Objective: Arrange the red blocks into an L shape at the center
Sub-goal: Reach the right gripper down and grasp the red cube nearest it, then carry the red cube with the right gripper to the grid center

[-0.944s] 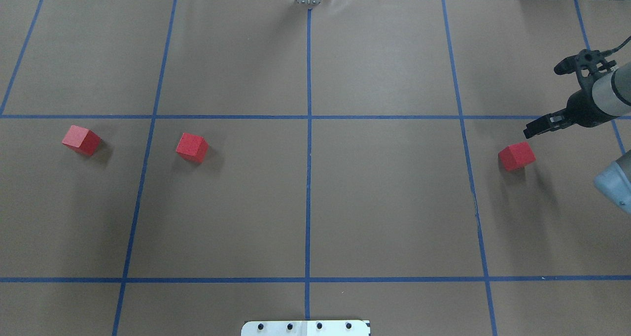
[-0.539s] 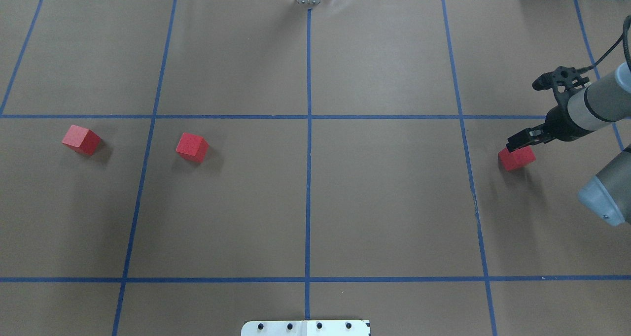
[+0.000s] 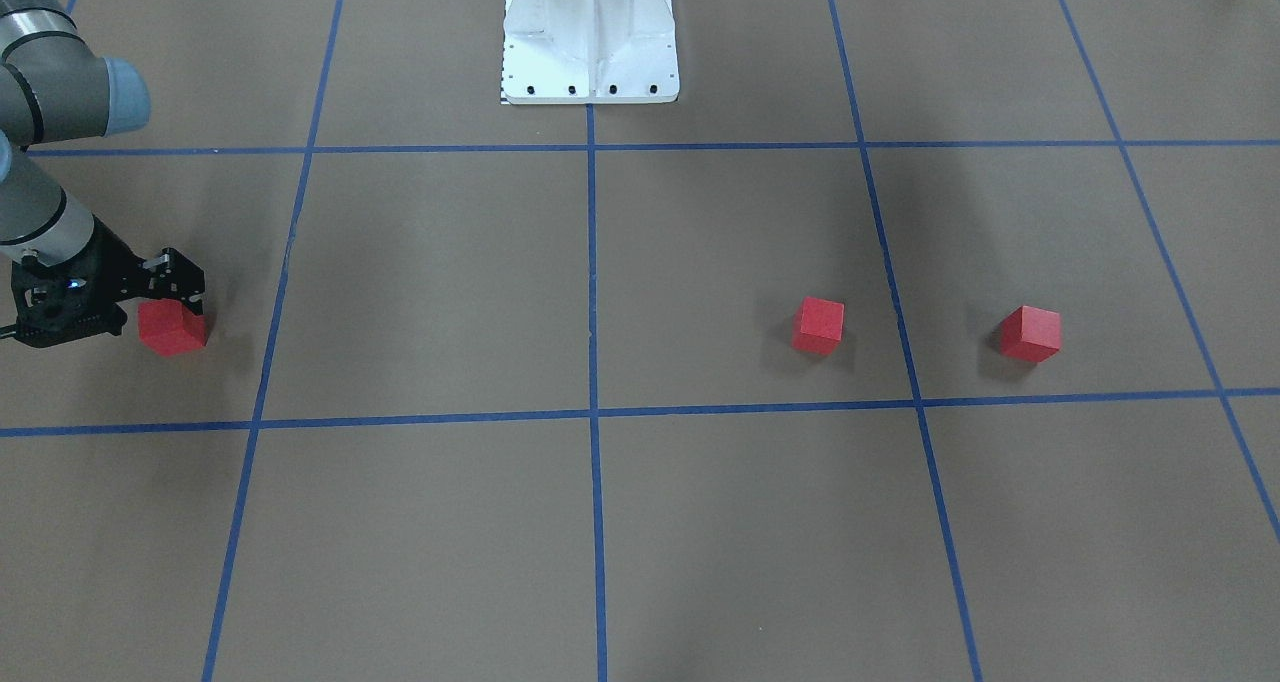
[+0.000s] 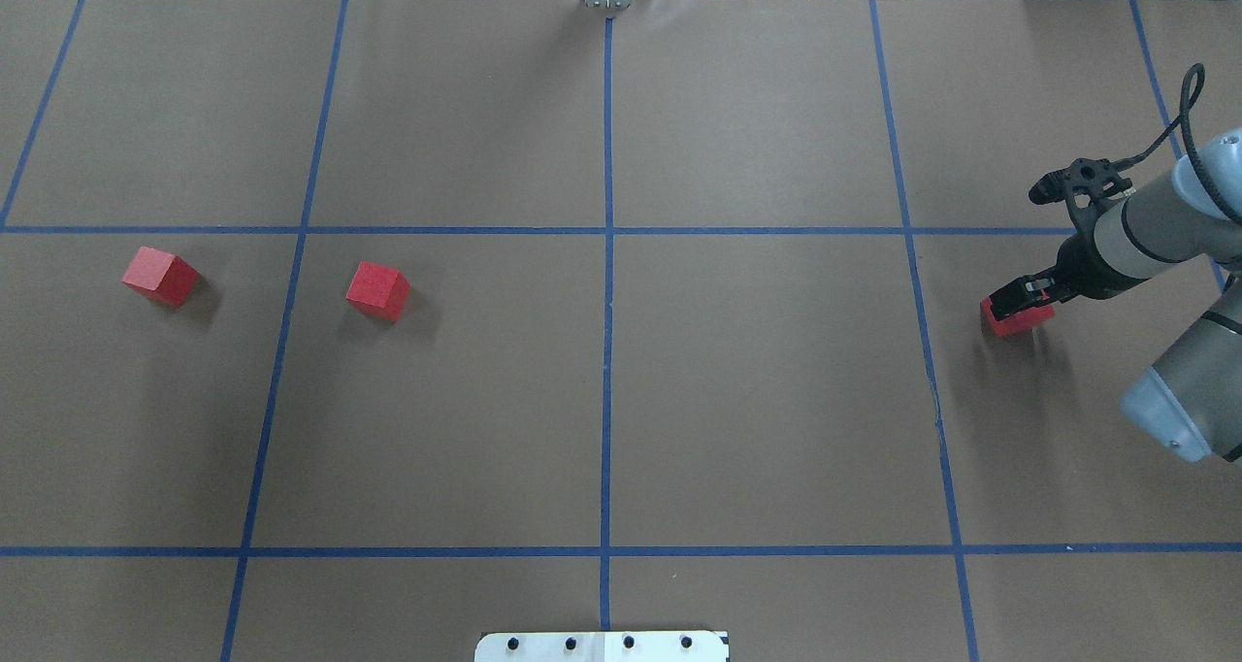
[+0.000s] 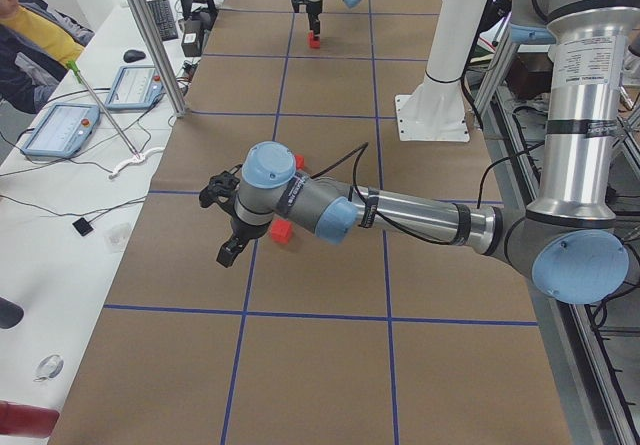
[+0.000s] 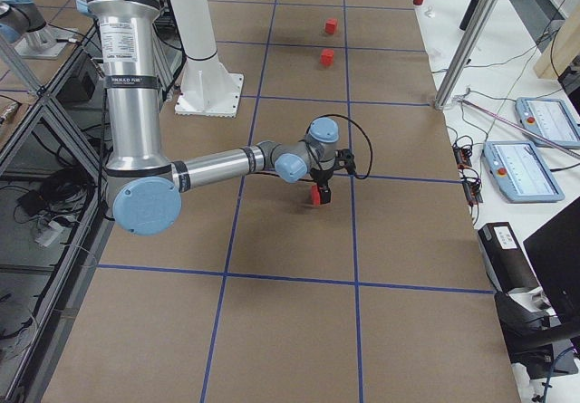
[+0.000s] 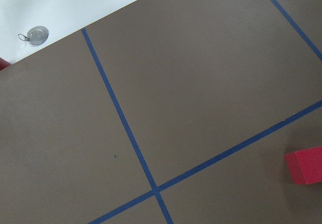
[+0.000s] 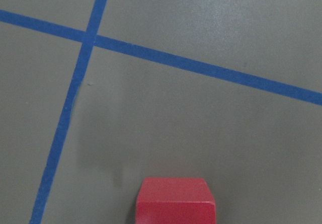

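Three red blocks lie on the brown paper. Two sit on my left side (image 4: 160, 276) (image 4: 378, 290), and the front view shows the same pair (image 3: 1030, 333) (image 3: 819, 325). The third red block (image 4: 1017, 320) (image 3: 172, 329) is far right, with my right gripper (image 4: 1019, 298) (image 3: 172, 297) low over it, open, fingers around its top. The right wrist view has this block (image 8: 176, 200) at its bottom edge. My left gripper (image 5: 228, 255) shows only in the left side view, hanging above the table near a block (image 5: 282, 231); I cannot tell its state. The center (image 4: 607, 380) is bare.
The white robot base plate (image 3: 590, 62) (image 4: 602, 645) stands at the table's near edge. A person (image 5: 30, 35) sits at a side desk with tablets (image 5: 60, 130). Metal posts (image 5: 150, 40) rise at the table's far edge.
My right gripper has moved left and down from beside the right block to sit over it. All three blocks stay where they were.
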